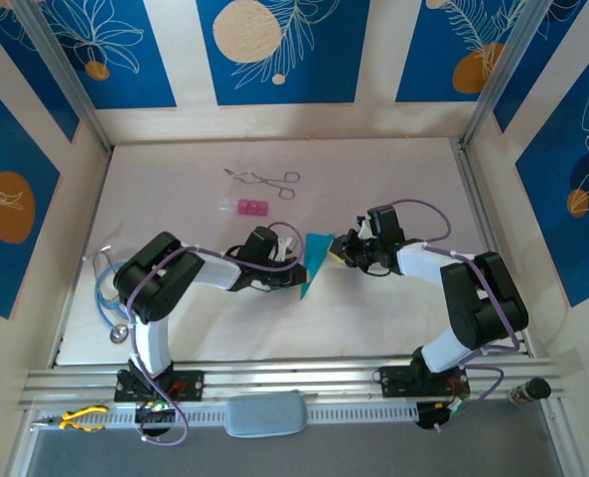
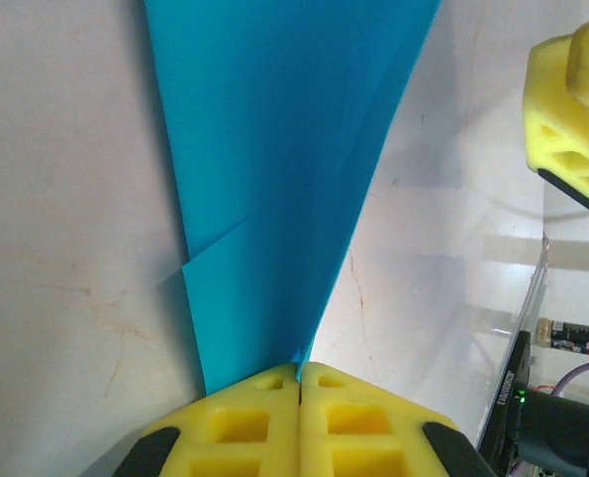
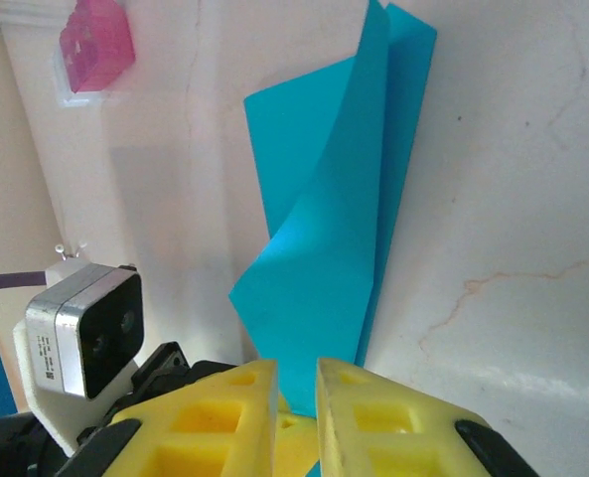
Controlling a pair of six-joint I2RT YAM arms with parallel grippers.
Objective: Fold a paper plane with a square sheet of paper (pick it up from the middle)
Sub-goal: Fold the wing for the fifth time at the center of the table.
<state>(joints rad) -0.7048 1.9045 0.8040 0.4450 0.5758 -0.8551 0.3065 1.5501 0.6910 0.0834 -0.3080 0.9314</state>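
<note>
The cyan-blue paper [image 1: 317, 255] is folded into a narrow pointed wedge, the paper plane, lying mid-table between both arms. My left gripper [image 2: 300, 370] is shut on its pointed tip; in the top view that gripper [image 1: 297, 281] sits at the wedge's near end. The paper [image 2: 274, 149] fans wider away from those fingers. My right gripper [image 3: 296, 370] stands at the wedge's right side [image 1: 337, 253], jaws a narrow gap apart. A loose upper flap of the paper [image 3: 324, 258] curls up and shows in that gap; no grip on it is visible.
A small pink block [image 1: 246, 207] and metal forceps [image 1: 264, 180] lie farther back on the table. A stethoscope [image 1: 105, 288] rests at the left edge. The left arm's wrist camera [image 3: 85, 328] is close beside my right fingers.
</note>
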